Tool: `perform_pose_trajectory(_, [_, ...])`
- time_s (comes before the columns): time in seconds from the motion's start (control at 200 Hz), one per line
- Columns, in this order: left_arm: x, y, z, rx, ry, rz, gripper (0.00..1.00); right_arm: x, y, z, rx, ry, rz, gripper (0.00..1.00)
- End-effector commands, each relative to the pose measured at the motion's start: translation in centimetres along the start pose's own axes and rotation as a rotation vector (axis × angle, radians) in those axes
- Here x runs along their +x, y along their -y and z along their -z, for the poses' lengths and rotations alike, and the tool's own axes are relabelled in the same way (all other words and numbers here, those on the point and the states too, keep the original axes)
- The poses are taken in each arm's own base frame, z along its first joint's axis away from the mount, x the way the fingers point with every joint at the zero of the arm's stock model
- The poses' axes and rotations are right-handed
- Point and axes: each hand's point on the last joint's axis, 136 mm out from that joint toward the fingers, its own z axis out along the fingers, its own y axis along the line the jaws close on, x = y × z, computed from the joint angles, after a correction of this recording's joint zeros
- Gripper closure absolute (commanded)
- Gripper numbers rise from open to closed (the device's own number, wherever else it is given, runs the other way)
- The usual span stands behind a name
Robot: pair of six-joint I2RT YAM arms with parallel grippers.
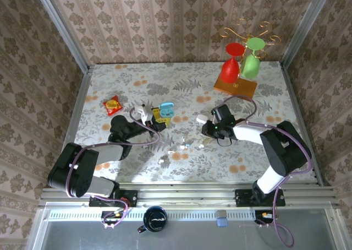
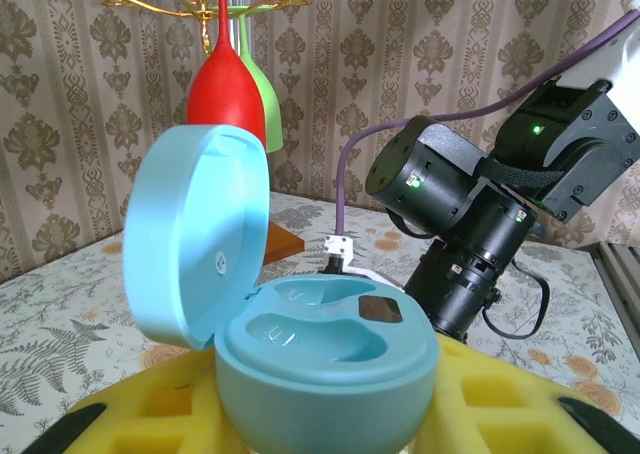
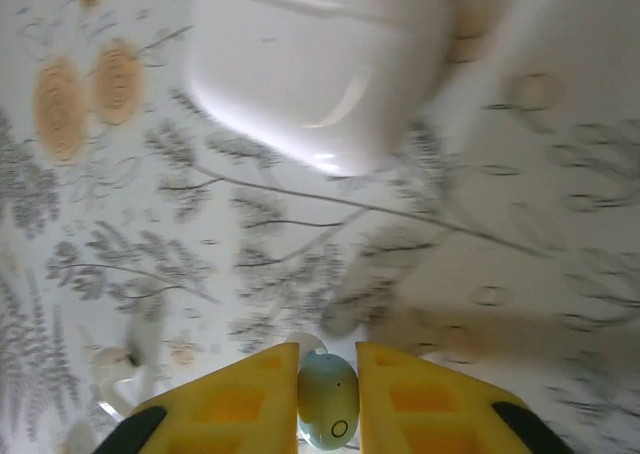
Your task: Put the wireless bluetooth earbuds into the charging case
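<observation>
While the left gripper (image 2: 330, 424) clamps the open light-blue charging case (image 2: 300, 344) low in frame, both wells empty | right gripper (image 3: 328, 369) part-open around a light-blue earbud (image 3: 328, 402), bottom centre | glossy white case (image 3: 320, 64) upper centre, white earbud (image 3: 118, 374) loose lower left | judged: nothing seated yet, every insertion remains

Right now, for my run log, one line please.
left jaws: gripping open light-blue round plastic case | right jaws: part-open around small light-blue oval earbud
</observation>
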Motion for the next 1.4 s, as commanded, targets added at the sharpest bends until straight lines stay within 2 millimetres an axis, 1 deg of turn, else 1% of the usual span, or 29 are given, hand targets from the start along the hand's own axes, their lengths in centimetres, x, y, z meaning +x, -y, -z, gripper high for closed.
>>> perform_pose_trajectory(0.0, [-0.8,0.2,0.3,-0.003,0.025,-0.05,0.63,0.9,2.1,0.4,0.064,-0.015,0.004,0.75])
perform_pose_trajectory(0.035, [-0.9,0.2,0.3,-0.004,0.026,-0.05,0.63,1.1,2.2,0.4,0.063,-0.021,0.004,0.74])
perform_pose_trajectory(0.075, [-0.9,0.2,0.3,-0.003,0.027,-0.052,0.63,1.2,2.1,0.4,0.055,-0.023,0.005,0.7])
perform_pose_trajectory(0.13, [-0.9,0.2,0.3,-0.002,0.028,-0.053,0.63,1.4,1.9,0.4,0.035,-0.024,-0.001,0.6])
perform_pose_trajectory(0.175, [-1.0,0.2,0.3,-0.002,0.028,-0.054,0.63,1.6,1.5,0.5,0.013,-0.025,-0.003,0.55])
perform_pose_trajectory(0.305, [-1.0,0.1,0.1,0.005,0.027,-0.055,0.63,2.3,0.5,0.7,-0.029,-0.034,-0.001,0.48])
perform_pose_trajectory(0.465, [-0.8,-0.1,-0.1,0.008,0.022,-0.049,0.63,3.0,-1.4,0.9,-0.067,-0.041,0.033,0.46])
perform_pose_trajectory(0.67, [-0.7,-0.1,0.0,0.006,0.021,-0.051,0.63,3.1,-3.5,0.5,-0.098,-0.045,0.078,0.46])
perform_pose_trajectory(0.845, [-0.6,-0.3,0.1,-0.004,0.019,-0.051,0.63,2.6,-3.9,-0.8,-0.086,-0.053,0.111,0.46])
perform_pose_trajectory(1.0, [-0.5,-0.4,0.3,-0.01,0.018,-0.052,0.63,2.1,-4.8,-0.9,-0.108,-0.045,0.141,0.46])
perform_pose_trajectory(1.12, [-0.6,-0.6,0.4,-0.014,0.018,-0.054,0.63,1.9,-6.7,-0.1,-0.173,-0.041,0.178,0.46])
perform_pose_trajectory(1.225, [-0.6,-0.9,0.6,-0.024,0.017,-0.056,0.63,1.9,-8.4,1.7,-0.207,-0.023,0.253,0.44])
perform_pose_trajectory(1.305, [-0.5,-1.3,1.0,-0.039,0.016,-0.056,0.63,1.6,-8.2,3.0,-0.159,0.006,0.325,0.43])
perform_pose_trajectory(1.395, [-0.4,-1.7,1.6,-0.06,0.013,-0.06,0.63,1.1,-6.5,4.0,-0.05,0.032,0.41,0.43])
